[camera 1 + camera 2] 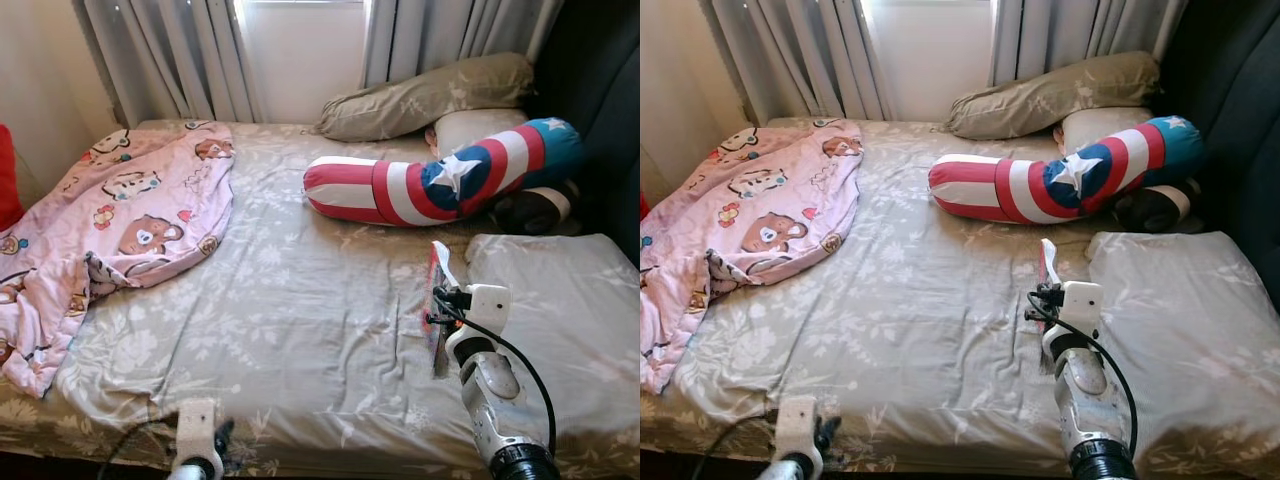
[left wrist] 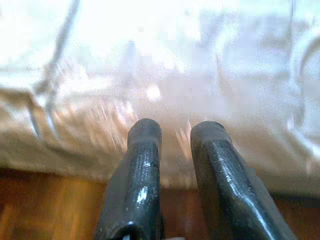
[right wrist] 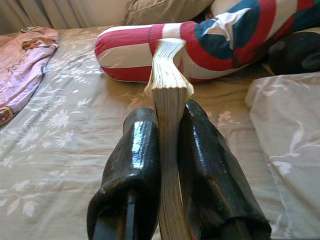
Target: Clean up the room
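A thin book [image 3: 169, 75] stands on its edge over the bed, and my right gripper [image 3: 167, 117] is shut on it, one black finger on each side. From the head, the book [image 1: 437, 300] and right gripper [image 1: 437, 325] hover above the floral bedsheet [image 1: 280, 300], right of the middle. A pink bear-print blanket [image 1: 130, 210] lies crumpled on the bed's left side. My left gripper [image 2: 175, 131] hangs low at the bed's front edge, its fingers a narrow gap apart with nothing between them.
A red, white and blue star bolster [image 1: 430, 185] lies across the bed's far right, with a beige pillow [image 1: 430, 95] behind it and a dark cushion [image 1: 535, 210] beside it. Another pillow [image 1: 560, 300] lies right of the book. Curtains [image 1: 170, 60] hang behind.
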`<state>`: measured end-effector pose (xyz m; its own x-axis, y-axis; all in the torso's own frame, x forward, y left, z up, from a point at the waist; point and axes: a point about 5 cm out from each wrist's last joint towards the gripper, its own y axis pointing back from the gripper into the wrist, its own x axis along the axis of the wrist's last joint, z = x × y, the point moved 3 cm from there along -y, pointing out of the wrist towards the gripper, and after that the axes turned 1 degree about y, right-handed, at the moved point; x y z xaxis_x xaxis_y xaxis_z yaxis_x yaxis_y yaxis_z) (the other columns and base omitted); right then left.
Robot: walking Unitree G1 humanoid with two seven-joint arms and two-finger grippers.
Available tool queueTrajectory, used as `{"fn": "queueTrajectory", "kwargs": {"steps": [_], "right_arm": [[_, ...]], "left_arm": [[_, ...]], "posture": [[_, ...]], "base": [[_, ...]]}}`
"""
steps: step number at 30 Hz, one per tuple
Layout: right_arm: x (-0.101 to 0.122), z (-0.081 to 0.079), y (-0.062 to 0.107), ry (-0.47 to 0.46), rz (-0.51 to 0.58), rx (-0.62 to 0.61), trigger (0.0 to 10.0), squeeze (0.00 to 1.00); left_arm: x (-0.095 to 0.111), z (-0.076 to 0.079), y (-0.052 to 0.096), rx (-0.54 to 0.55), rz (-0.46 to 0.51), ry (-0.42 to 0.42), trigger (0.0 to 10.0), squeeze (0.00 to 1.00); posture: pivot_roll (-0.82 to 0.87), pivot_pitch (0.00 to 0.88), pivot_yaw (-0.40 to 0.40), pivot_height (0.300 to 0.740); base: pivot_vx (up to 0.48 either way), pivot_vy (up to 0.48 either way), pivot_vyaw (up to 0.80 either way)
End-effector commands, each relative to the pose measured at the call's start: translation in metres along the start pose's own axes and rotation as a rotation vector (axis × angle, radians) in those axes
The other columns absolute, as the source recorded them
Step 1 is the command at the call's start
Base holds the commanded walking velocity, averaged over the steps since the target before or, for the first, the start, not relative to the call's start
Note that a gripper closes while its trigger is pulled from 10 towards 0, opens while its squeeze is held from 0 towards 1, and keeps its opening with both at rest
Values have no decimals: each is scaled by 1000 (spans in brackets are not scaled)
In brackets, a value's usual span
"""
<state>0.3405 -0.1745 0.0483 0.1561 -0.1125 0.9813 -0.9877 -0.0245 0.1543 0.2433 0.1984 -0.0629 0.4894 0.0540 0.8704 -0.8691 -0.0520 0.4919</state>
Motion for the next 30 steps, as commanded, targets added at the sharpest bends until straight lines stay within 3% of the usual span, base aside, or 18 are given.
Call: {"fn": "queueTrajectory", "kwargs": {"steps": [1,2,9,20,30], "right_arm": [[12,-3,-2,4,59,16,10000,0],[12,-3,-1,5,60,14,10000,0],[7,1,2,11,51,8,10000,0],[4,3,3,13,43,-4,10000,0],[-2,9,3,28,6,-47,10000,0]], "left_arm": [[14,0,-1,-8,80,11,10000,0],[28,1,-2,-20,159,14,10000,0],[58,10,6,-84,350,-2,10000,0],[64,14,9,-95,380,-6,10000,0],[71,15,10,-104,394,-10,10000,0]], "posture": [[7,0,5,739],[7,0,5,739],[19,0,5,739],[13,0,18,739],[35,0,11,739]], "base": [[0,0,0],[0,0,0],[0,0,0],[0,0,0],[272,0,0]]}}
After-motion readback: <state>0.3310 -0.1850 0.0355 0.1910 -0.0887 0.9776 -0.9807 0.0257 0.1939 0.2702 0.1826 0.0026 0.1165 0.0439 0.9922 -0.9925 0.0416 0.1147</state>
